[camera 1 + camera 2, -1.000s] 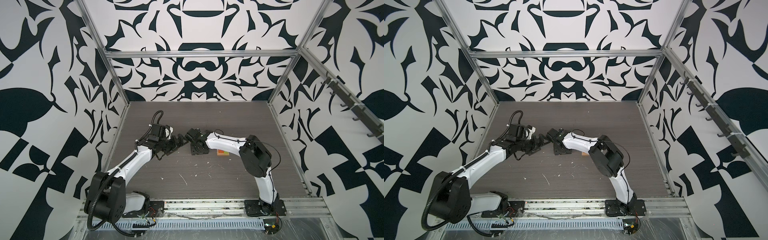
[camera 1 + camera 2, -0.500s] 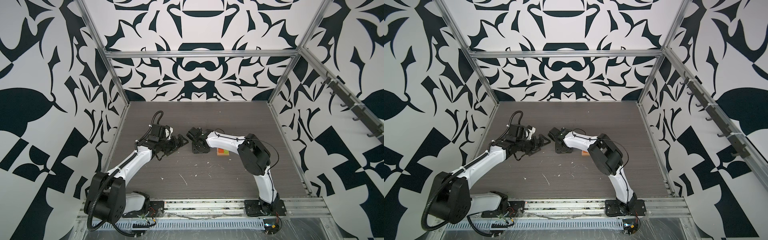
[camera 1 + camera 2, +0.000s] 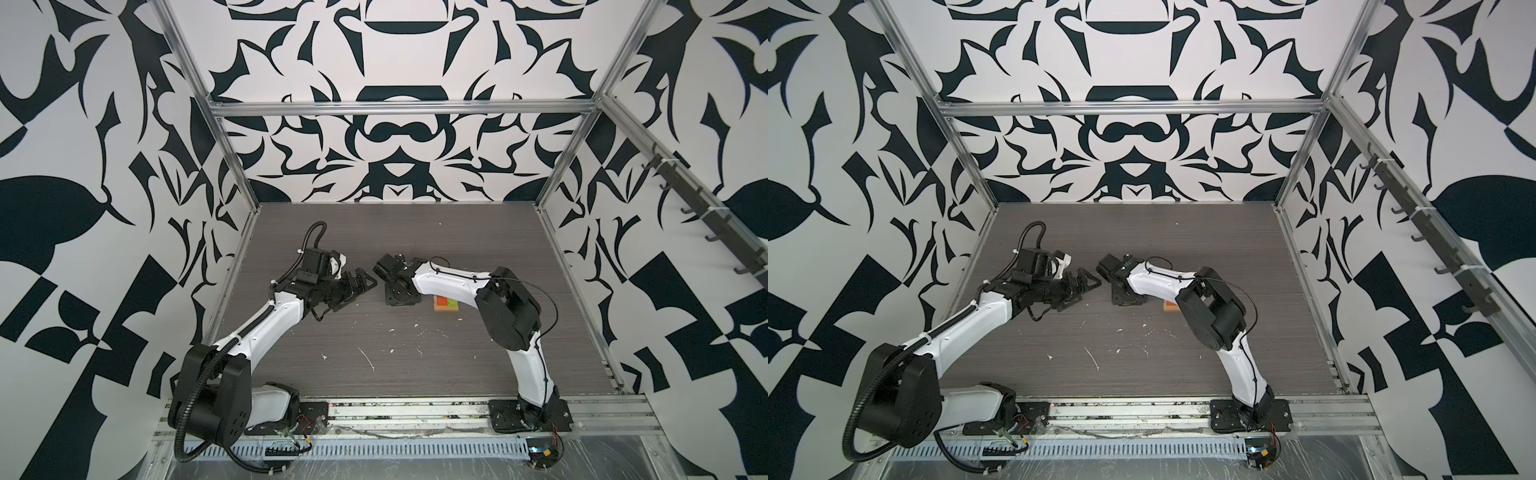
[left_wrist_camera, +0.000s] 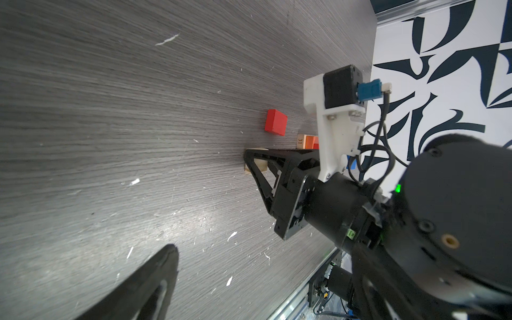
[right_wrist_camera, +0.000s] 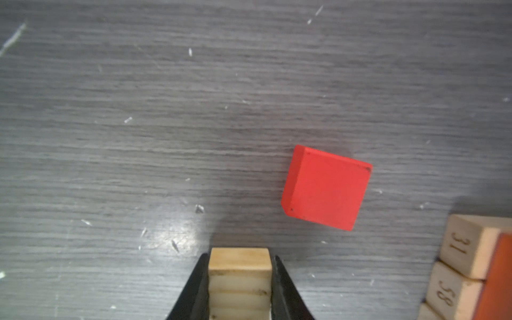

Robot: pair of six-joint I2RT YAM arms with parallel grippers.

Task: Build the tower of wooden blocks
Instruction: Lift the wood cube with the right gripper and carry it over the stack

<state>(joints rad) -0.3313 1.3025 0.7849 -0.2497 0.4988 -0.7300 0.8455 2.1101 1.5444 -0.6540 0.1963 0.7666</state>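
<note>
My right gripper [image 5: 240,259] was clamped on a plain tan block [image 5: 239,278], jaws pressed flat against two of its sides. It was held low over the grey table [image 5: 138,138], and I could not tell whether the block touched the surface. A red cube [image 5: 327,188] lay on the table just beside it, turned a little and apart from my fingers. The partly built tower [image 3: 446,305] stood near, half hidden by my right forearm in both top views. It had tan numbered blocks below and orange and lime green pieces on top. My left gripper [image 3: 365,286] hung with its jaws spread wide and nothing between them, facing the right one across a small gap.
</note>
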